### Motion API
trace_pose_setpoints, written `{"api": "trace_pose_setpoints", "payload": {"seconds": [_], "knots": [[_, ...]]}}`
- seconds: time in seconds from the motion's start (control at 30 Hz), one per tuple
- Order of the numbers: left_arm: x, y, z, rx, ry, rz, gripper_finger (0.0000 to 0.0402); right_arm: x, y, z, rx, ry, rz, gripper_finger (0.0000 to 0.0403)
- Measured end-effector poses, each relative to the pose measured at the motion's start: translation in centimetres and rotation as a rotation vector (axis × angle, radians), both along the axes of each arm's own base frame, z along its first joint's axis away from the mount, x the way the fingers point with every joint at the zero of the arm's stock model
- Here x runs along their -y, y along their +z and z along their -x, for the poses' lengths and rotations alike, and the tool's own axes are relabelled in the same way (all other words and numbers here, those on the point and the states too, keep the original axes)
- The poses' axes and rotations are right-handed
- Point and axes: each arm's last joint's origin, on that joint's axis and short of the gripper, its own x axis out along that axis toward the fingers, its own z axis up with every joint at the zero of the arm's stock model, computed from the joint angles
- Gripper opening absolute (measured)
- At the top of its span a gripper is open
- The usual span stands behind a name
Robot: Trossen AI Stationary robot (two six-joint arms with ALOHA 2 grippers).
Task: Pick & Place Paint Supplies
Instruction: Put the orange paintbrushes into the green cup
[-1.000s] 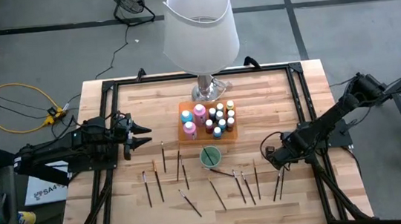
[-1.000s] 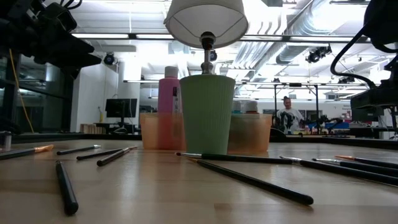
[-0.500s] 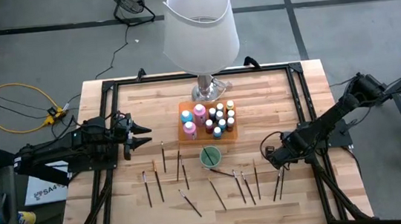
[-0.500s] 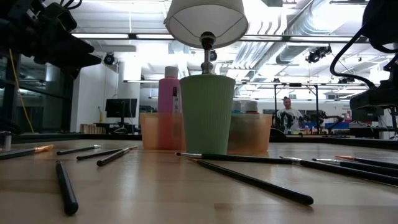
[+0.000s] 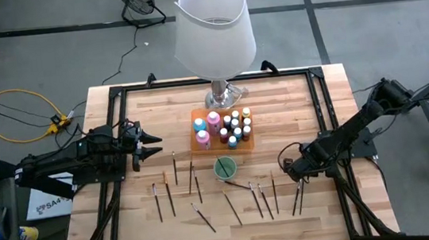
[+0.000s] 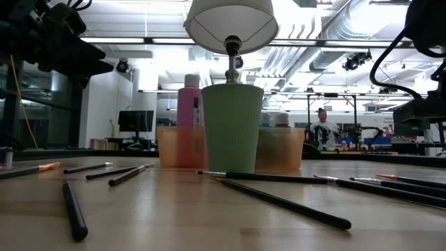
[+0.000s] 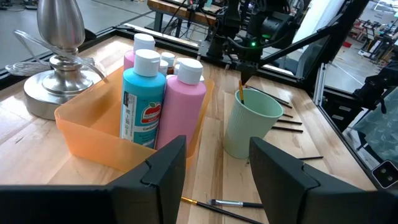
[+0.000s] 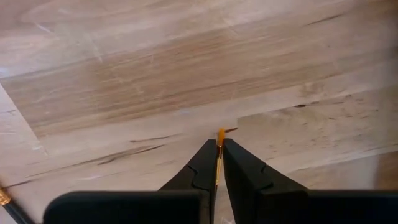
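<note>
Seen from above, the dark right gripper (image 5: 293, 168) at the frame's lower right is clenched on a thin orange-tipped brush (image 8: 219, 149), pinched between its two tapering fingers over pale, grainy wooden table (image 5: 309, 110) planks. At centre left, the left gripper (image 5: 150, 145) hovers with its blunt jaws parted, grasping nothing. A translucent orange plastic tray (image 5: 199, 144) at centre holds small capped paint bottles (image 5: 236, 126), a tall teal bottle (image 7: 142, 99) and a tall pink bottle (image 7: 184, 102). Just below it stands a ribbed pale-green cup (image 5: 224, 168). Slim dark-handled brushes (image 5: 198, 190) lie scattered across the lower half of the boards. A white-shaded lamp (image 5: 213, 24) on a chrome base rises at top centre
</note>
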Motion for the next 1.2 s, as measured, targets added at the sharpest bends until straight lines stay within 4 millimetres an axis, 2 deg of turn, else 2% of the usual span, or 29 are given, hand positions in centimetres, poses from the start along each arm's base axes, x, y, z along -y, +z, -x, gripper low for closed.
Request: {"api": "trace_pose_setpoints", "payload": {"seconds": [0.17,0.63,1.0,1.2], "knots": [[0.0,0.0,0.0,0.0,0.0,0.0,0.0172,0.1,0.0,0.0,0.005,0.007,0.022,0.0006],[0.0,0.0,0.0,0.0,0.0,0.0,0.0172,0.1,0.5,-0.4,0.078,0.061,0.084,0.0003],[0.0,0.0,0.0,0.0,0.0,0.0,0.0172,0.7,3.3,0.1,0.267,0.088,0.112,0.0003],[0.0,0.0,0.0,0.0,0.0,0.0,0.0172,1.5,5.3,0.5,0.467,0.119,0.203,0.0003]]}}
